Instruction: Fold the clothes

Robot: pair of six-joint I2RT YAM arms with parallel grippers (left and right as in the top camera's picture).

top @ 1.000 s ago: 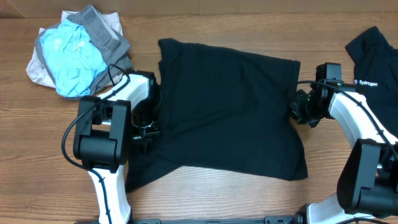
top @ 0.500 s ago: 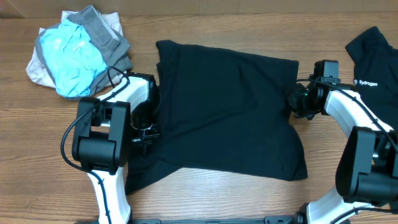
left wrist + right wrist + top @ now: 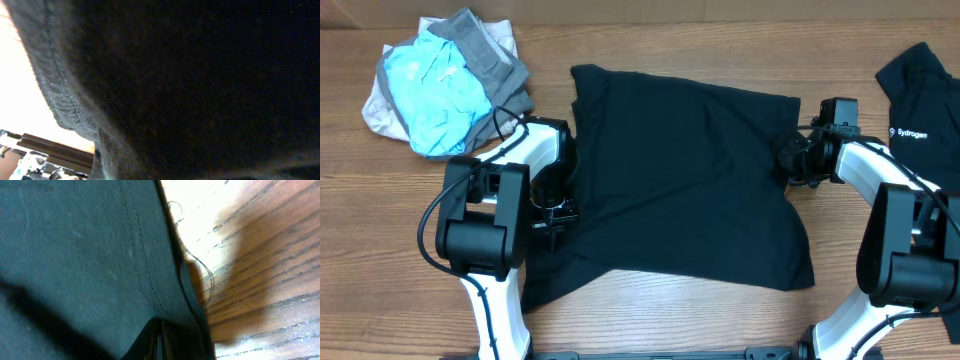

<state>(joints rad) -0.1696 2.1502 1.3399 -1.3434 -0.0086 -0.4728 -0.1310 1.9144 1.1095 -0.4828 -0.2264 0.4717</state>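
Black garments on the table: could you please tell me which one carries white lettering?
The garment at the right edge, printed "Sydrogen"; the central plain black garment has none.

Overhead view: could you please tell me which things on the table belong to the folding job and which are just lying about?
Part of the job:
- plain black garment, spread out
- left gripper, shut on its left edge
- right gripper, shut on its right hem

Just lying about:
- black Sydrogen garment, far right
- light-blue, grey and beige bundle, far left
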